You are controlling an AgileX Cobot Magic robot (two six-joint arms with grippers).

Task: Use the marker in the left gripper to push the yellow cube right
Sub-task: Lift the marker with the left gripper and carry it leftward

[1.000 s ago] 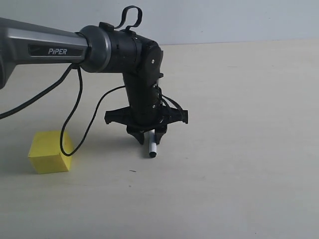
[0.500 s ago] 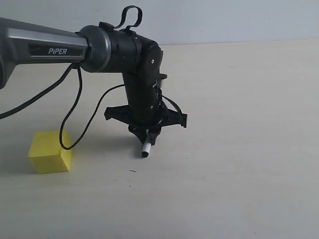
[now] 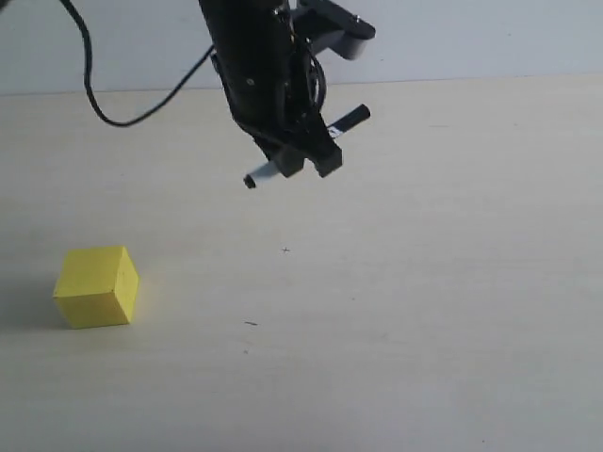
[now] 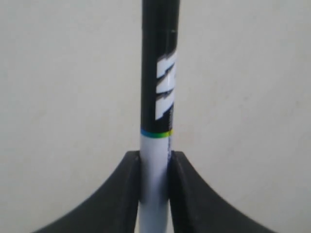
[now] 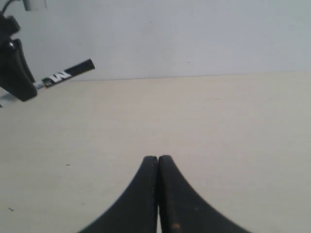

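Note:
The yellow cube (image 3: 95, 287) rests on the table at the near left, with nothing touching it. My left gripper (image 3: 306, 160) hangs high above the table's middle, well to the right of the cube and behind it. It is shut on the marker (image 3: 350, 119), which lies slanted, the white end low on the left and the black cap up on the right. In the left wrist view the fingers (image 4: 130, 194) clamp the white barrel of the marker (image 4: 156, 97), and the left gripper (image 4: 154, 160) shows no cube. My right gripper (image 5: 158, 158) is shut on nothing; its view catches the marker (image 5: 68, 73).
The beige table (image 3: 443, 311) runs back to a pale wall (image 3: 471, 38). A black cable (image 3: 113, 104) loops down from the left arm at the upper left. Small dark specks (image 3: 251, 323) mark the table surface.
The left arm has risen from just above the table and turned, so the marker went from lying flat on the table to lying slanted high up. The cube has not moved.

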